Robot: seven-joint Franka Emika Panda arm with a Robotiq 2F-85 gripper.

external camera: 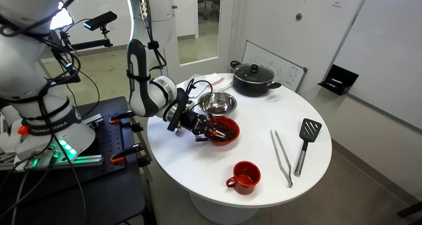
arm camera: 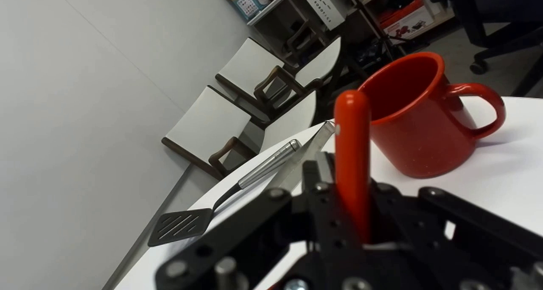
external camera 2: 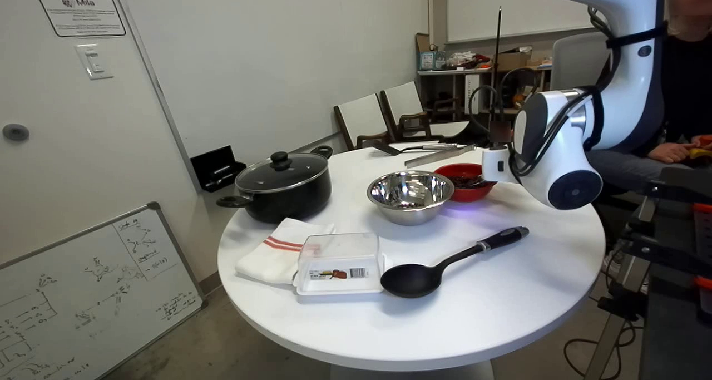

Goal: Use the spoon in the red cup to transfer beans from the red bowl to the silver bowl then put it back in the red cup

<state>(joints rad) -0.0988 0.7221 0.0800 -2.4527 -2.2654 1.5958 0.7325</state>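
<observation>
My gripper (external camera: 208,134) is low at the red bowl (external camera: 236,136), shut on the red handle of the spoon (arm camera: 353,154). The spoon's head cannot be made out. The red bowl, also in an exterior view (external camera 2: 473,195), holds dark beans (external camera: 226,130). The silver bowl (external camera: 232,104) stands beside it, also in an exterior view (external camera 2: 411,216), with a small patch of beans (external camera: 216,110) on its bottom. The red cup (external camera: 246,182) stands upright near the table's edge with no spoon seen in it. It also shows in the wrist view (arm camera: 424,141).
A black lidded pot (external camera: 253,85) stands behind the silver bowl. Tongs (external camera: 282,160) and a slotted spatula (external camera: 306,144) lie on the table. A large black spoon (external camera 2: 414,281), a clear plastic box (external camera 2: 340,269) and a towel (external camera 2: 272,257) lie beyond the silver bowl.
</observation>
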